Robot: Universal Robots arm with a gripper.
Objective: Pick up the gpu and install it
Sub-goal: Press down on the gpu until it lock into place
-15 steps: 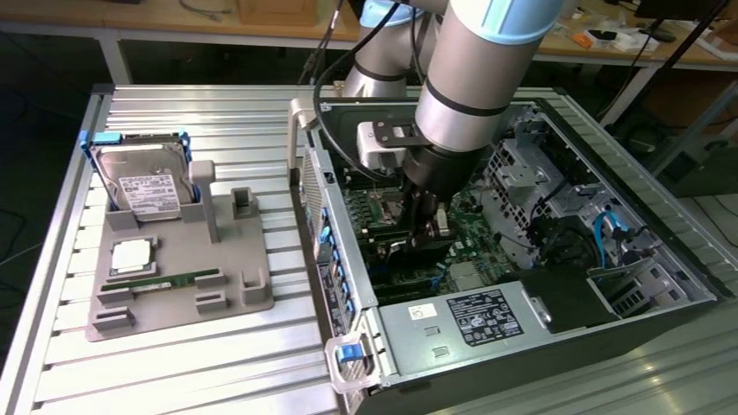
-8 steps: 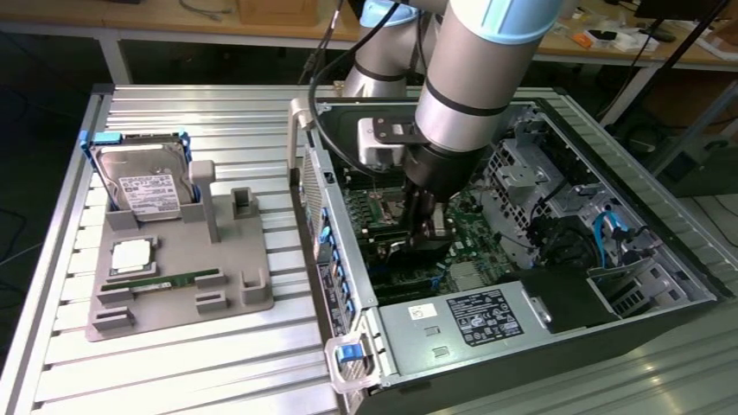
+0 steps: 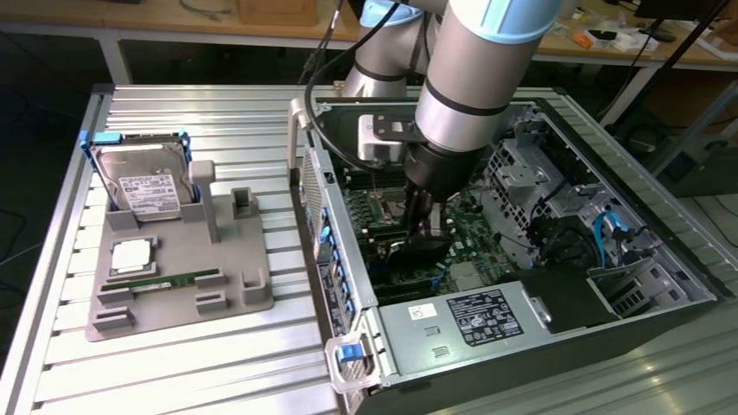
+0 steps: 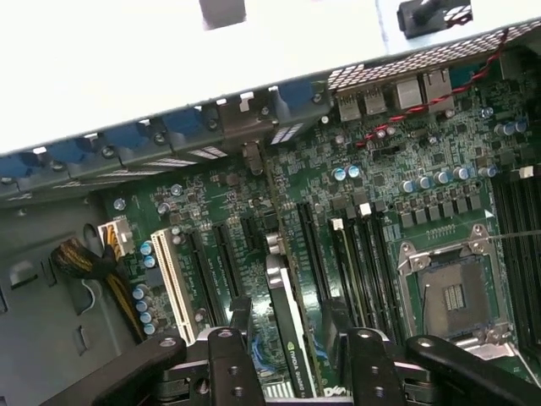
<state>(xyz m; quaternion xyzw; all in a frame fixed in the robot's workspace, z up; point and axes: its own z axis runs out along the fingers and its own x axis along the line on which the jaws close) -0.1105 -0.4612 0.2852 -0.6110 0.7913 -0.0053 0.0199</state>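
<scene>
While my gripper [image 4: 292, 355] is open around the gpu [image 4: 287, 326], the card stands upright over the motherboard [image 4: 406, 182] slots (inside the open computer case [image 3: 645, 259]). Hard drive [image 3: 144, 186] rests on the grey tray [image 3: 185, 298].

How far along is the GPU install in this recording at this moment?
Done: the gpu is off the grey parts tray, where the hard drive and RAM stick remain. In hand: nothing; the card stands between the gripper's open fingers inside the open computer case, above the motherboard slots. Left: whether it is seated cannot be told.
</scene>
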